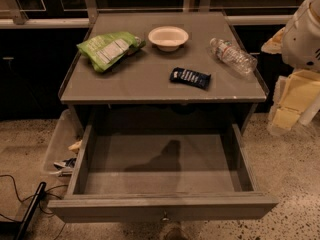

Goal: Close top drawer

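The grey counter [150, 81] stands on a speckled floor, and its top drawer [160, 208] is pulled fully out toward the camera, its inside bare. The gripper [292, 101] hangs at the right edge beside the counter, apart from the drawer; its jaws are open. On the counter lie a green bag [107, 49], a water bottle [232, 55], a white bowl [168, 36] and a dark snack bar [190, 77].
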`<state>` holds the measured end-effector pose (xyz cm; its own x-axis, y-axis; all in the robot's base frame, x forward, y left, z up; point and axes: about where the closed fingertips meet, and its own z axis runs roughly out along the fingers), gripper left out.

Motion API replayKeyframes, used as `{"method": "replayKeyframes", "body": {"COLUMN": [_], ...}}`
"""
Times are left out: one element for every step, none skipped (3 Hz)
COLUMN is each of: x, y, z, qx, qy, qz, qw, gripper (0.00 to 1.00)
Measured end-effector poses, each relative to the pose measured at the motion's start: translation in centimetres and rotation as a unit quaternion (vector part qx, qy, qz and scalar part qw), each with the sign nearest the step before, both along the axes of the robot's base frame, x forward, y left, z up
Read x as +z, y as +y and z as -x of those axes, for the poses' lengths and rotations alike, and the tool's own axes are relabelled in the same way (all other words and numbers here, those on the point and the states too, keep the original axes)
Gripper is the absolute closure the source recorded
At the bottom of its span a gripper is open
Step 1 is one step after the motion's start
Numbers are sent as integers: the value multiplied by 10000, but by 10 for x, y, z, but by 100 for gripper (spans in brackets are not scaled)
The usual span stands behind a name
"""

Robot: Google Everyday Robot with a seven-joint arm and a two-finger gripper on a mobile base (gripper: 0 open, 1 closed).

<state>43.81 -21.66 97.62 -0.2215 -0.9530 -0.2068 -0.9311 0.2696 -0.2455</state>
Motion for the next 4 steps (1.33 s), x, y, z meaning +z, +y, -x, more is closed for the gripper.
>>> {"method": "replayKeyframes", "body": {"x": [0,-33,-85,-143], "y": [1,1,0,-4], "z": [0,9,29,60], "qx": [10,51,65,95], "qy": [-12,264,600,859], "qz": [-19,-213,-356,-477], "qw": [10000,9994,9975,9951], "gripper": [0,0,0,19]}}
